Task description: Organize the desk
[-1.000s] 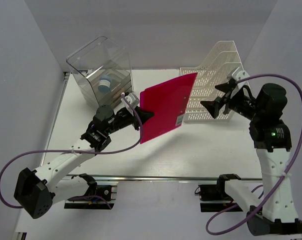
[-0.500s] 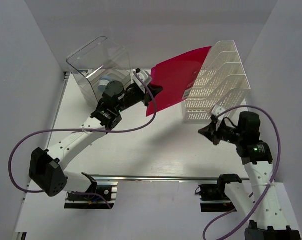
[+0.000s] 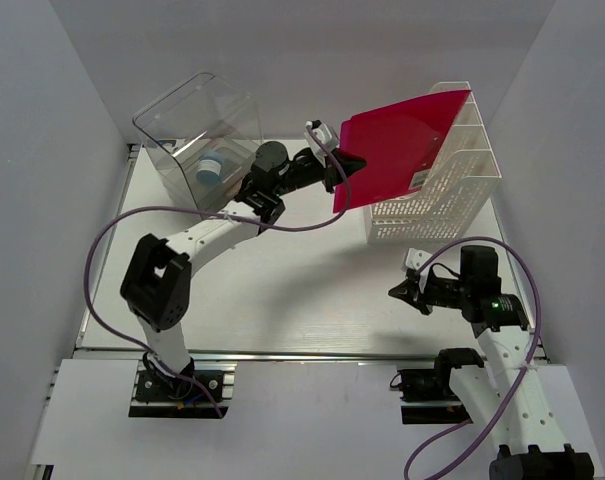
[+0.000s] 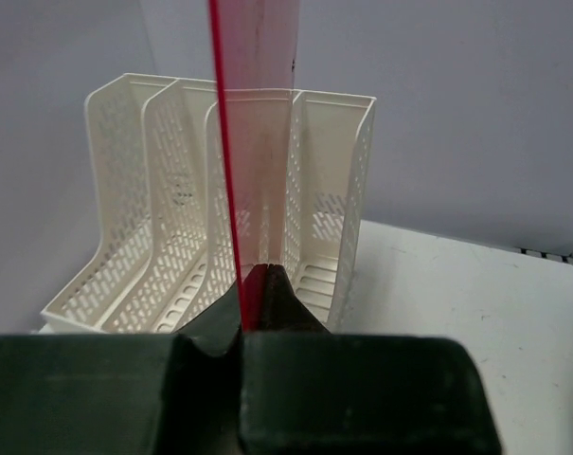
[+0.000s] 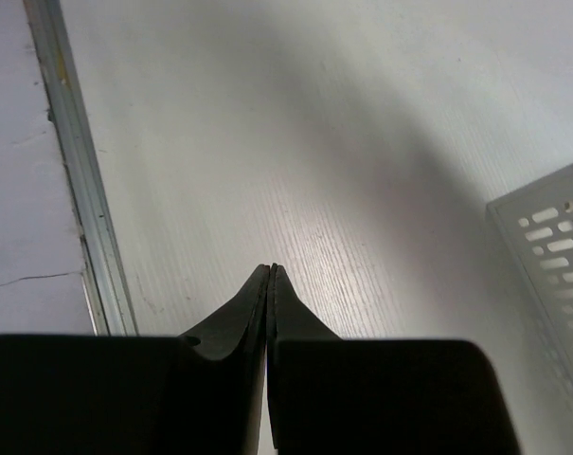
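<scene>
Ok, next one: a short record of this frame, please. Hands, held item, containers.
left hand: shut on red folder, lifted
right hand: shut, empty, over the desk
folder: on edge, at the rack's top; in a slot or not, unclear
rack: far right
clear box: far left, blue item inside

Bright, even light, soft shadows; near jaws blurred in wrist views

Plain pale grey walls [image 3: 282,50]

One folder [image 3: 397,145], one rack [image 3: 432,208], one clear box [image 3: 172,120], perhaps one blue roll [image 3: 211,168].
</scene>
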`<action>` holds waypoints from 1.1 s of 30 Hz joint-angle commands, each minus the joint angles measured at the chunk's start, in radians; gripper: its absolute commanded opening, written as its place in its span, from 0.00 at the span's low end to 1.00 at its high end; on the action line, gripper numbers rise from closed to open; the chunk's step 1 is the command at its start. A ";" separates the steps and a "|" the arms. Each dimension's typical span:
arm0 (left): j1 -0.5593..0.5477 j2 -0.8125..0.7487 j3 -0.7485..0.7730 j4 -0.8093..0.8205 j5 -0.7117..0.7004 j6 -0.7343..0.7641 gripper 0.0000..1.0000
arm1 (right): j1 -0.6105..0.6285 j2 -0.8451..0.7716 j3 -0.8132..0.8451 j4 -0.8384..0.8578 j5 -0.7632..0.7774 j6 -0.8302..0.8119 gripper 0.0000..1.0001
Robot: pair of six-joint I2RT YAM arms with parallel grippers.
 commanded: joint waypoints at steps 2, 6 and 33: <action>0.000 0.049 0.109 0.188 0.097 -0.091 0.00 | -0.004 0.005 0.004 0.050 0.051 0.010 0.00; 0.009 0.109 0.164 0.219 0.117 -0.122 0.00 | -0.002 0.013 0.004 0.048 0.051 0.000 0.00; 0.029 0.523 0.531 0.383 0.282 -0.349 0.00 | -0.012 0.018 0.004 0.051 0.056 0.005 0.02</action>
